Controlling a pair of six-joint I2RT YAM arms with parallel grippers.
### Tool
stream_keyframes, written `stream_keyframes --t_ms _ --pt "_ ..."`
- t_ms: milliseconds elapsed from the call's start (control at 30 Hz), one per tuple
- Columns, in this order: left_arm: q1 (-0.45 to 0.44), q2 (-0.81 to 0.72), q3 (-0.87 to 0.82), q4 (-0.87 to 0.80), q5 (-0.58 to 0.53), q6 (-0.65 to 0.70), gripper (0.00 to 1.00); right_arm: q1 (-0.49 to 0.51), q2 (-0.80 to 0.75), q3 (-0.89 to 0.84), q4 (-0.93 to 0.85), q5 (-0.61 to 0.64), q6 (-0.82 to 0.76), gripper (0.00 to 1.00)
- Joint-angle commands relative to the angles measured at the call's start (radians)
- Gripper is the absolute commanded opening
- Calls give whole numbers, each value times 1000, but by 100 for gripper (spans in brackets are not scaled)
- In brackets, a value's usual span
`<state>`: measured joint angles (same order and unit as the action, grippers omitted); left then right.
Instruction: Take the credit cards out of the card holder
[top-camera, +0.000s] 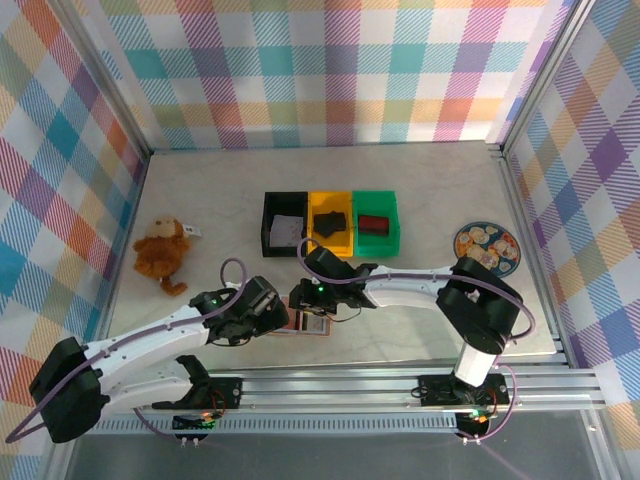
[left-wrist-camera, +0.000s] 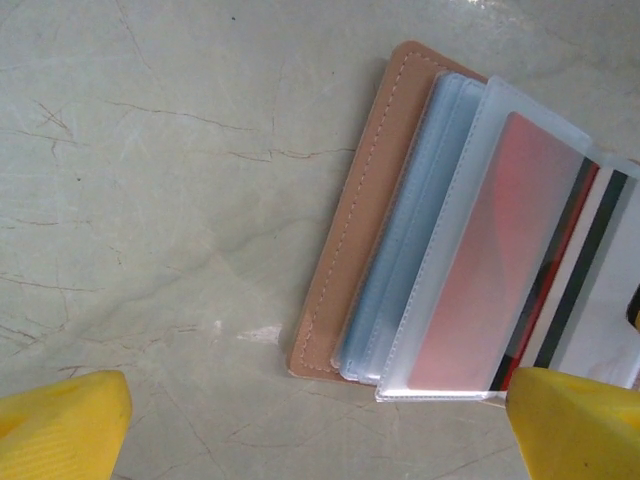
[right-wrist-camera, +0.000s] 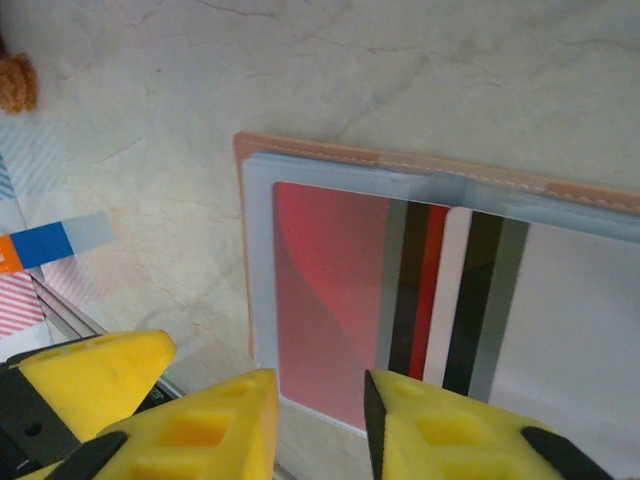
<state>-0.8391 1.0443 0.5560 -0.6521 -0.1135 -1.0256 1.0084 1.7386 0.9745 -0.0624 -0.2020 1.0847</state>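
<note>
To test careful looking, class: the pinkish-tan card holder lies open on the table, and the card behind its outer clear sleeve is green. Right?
Not quite: the card behind the outer clear sleeve is red, not green, as the right wrist view shows. The pinkish-tan card holder does lie open on the table.

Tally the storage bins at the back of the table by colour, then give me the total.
Black bin: 1
Yellow bin: 1
Green bin: 1
Total: 3
</note>
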Motion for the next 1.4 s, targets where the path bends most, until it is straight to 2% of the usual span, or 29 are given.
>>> stream_keyframes --t_ms 0,267,400,600,833,1033,1200,1367 --pt "10 40 34 -22 10 18 96 4 26 17 -61 2 -2 29" --pt "18 145 45 -6 22 21 97 4 53 31 -94 -5 14 28" --pt "23 194 49 -4 28 32 97 4 61 29 -109 3 18 23" --pt "49 206 14 -2 33 34 97 4 71 26 -126 13 22 22" --pt "72 200 -35 22 60 34 97 3 73 43 -225 76 21 21" --pt "78 215 -62 71 97 24 97 4 90 54 -213 68 -4 18" --pt "79 227 -66 92 112 27 97 3 81 18 -66 7 -22 22" --pt "78 244 -83 127 136 24 96 2 37 -13 -58 51 -2 24"
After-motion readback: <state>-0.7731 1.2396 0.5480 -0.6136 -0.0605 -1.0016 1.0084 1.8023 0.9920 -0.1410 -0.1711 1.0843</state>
